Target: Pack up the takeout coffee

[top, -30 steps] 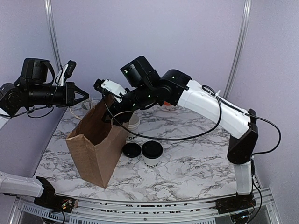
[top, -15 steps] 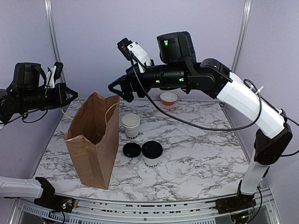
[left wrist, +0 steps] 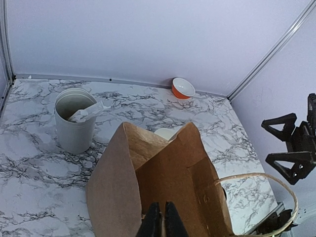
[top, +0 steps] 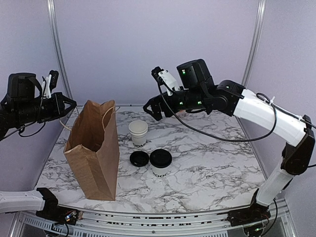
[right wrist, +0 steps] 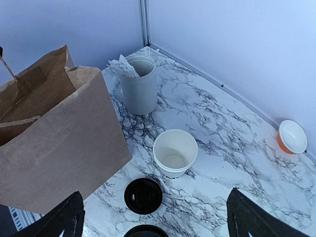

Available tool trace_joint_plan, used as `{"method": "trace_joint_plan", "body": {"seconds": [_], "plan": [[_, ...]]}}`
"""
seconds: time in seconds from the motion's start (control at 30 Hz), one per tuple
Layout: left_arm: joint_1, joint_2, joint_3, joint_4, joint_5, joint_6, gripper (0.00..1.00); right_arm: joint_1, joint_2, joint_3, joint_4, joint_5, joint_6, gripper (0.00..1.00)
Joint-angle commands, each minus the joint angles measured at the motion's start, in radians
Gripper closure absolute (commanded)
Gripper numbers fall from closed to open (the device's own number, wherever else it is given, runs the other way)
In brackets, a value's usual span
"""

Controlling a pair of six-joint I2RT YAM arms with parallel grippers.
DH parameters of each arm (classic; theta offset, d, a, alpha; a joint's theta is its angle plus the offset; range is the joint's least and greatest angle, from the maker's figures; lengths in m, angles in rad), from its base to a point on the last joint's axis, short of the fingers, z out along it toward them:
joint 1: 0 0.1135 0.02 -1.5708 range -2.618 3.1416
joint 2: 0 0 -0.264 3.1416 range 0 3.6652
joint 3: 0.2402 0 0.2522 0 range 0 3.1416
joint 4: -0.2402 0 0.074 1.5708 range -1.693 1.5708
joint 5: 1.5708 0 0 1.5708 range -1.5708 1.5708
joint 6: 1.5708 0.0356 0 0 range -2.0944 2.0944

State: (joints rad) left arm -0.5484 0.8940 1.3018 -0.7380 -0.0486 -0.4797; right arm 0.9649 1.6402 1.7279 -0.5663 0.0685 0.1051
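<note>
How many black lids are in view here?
2. A loose lid lies flat beside the paper bag; the other lid caps the lettered cup next to it. The bag's inside is mostly hidden, so more could be there.

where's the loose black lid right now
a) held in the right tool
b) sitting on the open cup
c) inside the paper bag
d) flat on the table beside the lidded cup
d: the loose black lid lies flat on the table right beside the lidded cup, and the open cup behind it stands uncovered.
</note>
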Motion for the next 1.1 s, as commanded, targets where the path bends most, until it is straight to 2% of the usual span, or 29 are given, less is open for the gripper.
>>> {"method": "trace_joint_plan", "body": {"seconds": [0.0,0.07,0.2,0.47,0.7,1.07], "plan": [[0.005,-0.024,0.001,0.011,-0.018,-0.005,0.89,0.005,-0.054,-0.043,0.048,0.023,0.041,0.03],[0.005,-0.023,0.011,0.007,-0.024,0.002,0.87,0.005,-0.06,-0.073,0.04,0.03,0.048,0.03],[0.004,-0.023,0.025,-0.001,-0.032,0.011,0.78,0.004,-0.07,-0.117,0.016,0.037,0.065,0.03],[0.005,-0.029,0.048,-0.018,-0.062,0.026,0.56,0.011,-0.062,-0.207,-0.052,0.031,0.093,0.04],[0.005,-0.026,0.067,-0.018,-0.072,0.029,0.37,0.073,-0.037,-0.271,-0.102,0.095,0.117,0.04],[0.005,-0.042,0.06,-0.018,-0.067,0.029,0.3,0.094,0.047,-0.274,-0.132,0.093,0.165,0.03]]}}
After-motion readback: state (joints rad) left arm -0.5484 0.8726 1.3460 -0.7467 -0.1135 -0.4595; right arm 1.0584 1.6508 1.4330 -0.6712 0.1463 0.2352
